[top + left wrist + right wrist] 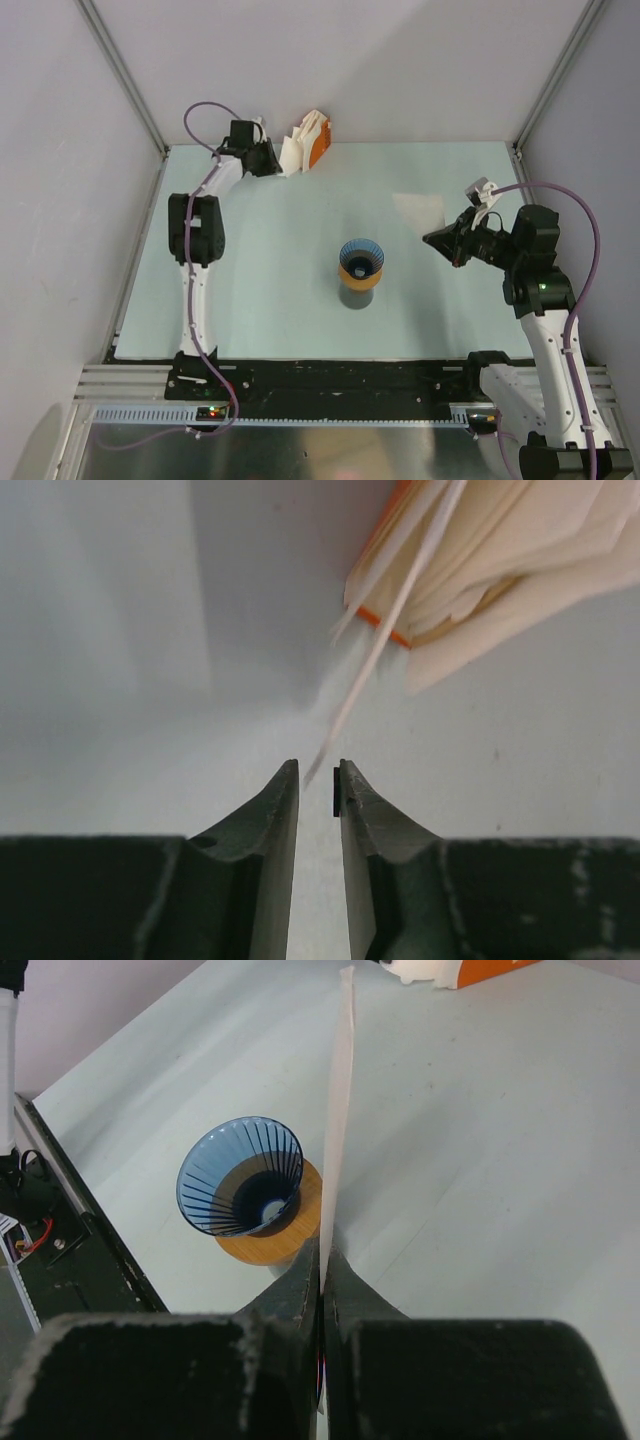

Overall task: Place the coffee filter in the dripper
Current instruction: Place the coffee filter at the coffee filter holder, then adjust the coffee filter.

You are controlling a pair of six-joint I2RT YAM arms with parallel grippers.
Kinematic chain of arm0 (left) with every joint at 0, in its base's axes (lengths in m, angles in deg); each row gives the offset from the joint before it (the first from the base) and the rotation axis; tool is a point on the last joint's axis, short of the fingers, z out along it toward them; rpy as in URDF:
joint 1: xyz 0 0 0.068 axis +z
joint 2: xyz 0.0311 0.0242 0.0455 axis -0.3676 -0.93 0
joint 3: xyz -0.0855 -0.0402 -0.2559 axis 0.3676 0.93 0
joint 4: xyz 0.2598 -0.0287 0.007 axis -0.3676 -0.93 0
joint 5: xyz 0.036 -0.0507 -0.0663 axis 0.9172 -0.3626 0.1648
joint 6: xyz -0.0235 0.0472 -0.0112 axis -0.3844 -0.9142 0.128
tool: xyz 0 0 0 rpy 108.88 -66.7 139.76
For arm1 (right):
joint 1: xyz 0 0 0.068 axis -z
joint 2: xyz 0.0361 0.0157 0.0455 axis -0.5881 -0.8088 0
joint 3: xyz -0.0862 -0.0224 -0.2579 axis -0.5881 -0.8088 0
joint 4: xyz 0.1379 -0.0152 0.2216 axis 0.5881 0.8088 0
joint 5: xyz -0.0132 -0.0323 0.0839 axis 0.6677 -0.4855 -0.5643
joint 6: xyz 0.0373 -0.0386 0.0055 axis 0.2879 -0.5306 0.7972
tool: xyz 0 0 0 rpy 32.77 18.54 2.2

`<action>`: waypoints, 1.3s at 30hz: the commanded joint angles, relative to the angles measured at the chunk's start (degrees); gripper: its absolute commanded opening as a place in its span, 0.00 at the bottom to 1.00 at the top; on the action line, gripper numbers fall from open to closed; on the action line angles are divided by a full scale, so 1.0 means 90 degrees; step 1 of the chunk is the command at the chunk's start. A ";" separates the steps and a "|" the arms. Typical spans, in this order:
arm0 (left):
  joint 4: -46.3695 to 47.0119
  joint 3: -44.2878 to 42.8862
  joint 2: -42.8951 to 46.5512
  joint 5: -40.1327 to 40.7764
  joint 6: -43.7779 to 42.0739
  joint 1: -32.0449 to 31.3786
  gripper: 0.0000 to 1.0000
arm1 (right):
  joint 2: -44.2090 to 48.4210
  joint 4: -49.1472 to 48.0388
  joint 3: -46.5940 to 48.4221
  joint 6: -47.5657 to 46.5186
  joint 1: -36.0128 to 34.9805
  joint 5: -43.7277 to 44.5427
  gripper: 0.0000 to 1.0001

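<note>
Right wrist view: the dripper (pixel 240 1175), a translucent blue ribbed cone with a wide round mouth, stands upright on a flat orange ring (pixel 290 1240) near the middle of the pale matte surface (pixel 500 1160). To its right, the right jaws are pressed together on a coffee filter (pixel 340 1110), thin white paper seen edge-on. Left wrist view: the left jaws stand a narrow gap apart before a fanned stack of cream filters (pixel 500 560). One sheet (pixel 370 670) reaches their tips; I cannot tell whether it is pinched.
</note>
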 commanded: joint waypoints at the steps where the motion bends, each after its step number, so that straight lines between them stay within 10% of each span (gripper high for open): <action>1: 0.0208 -0.0903 -0.0402 -0.0186 0.0347 -0.0010 0.26 | 0.0012 -0.0009 0.0279 -0.0041 -0.0011 0.0100 0.00; 8: 0.0701 -0.1788 -0.0940 -0.0805 0.0540 -0.0095 0.16 | 0.0010 0.0128 0.0339 -0.0147 -0.0005 0.0166 0.00; 14: 0.0998 -0.1477 -0.0633 -0.0738 0.0522 -0.0093 0.81 | 0.0047 0.0277 0.0487 -0.0176 -0.0015 0.0152 0.00; 18: 0.1146 -0.0701 0.0125 -0.0619 0.0312 0.0036 0.96 | 0.0133 0.0319 0.0595 -0.0132 -0.0016 -0.0060 0.00; 25: 0.2419 0.3049 0.3980 -0.0509 -0.0994 0.0327 1.00 | 0.0367 0.0692 0.0936 0.0215 -0.0002 -0.1331 0.00; 30: 0.1155 0.4689 0.7266 -0.1804 -0.2814 0.0330 1.00 | 0.0551 0.0420 0.0892 0.1495 -0.0188 -0.2644 0.00; 35: 0.0316 0.5302 0.9494 -0.3921 -0.1906 -0.0134 1.00 | 0.1060 -0.2196 0.0554 0.3570 -0.0689 -0.2189 0.00; 39: 0.0489 0.5079 1.0184 -0.3204 -0.1324 -0.1918 1.00 | 0.0898 -0.4034 0.0591 0.4628 -0.1463 -0.1172 0.00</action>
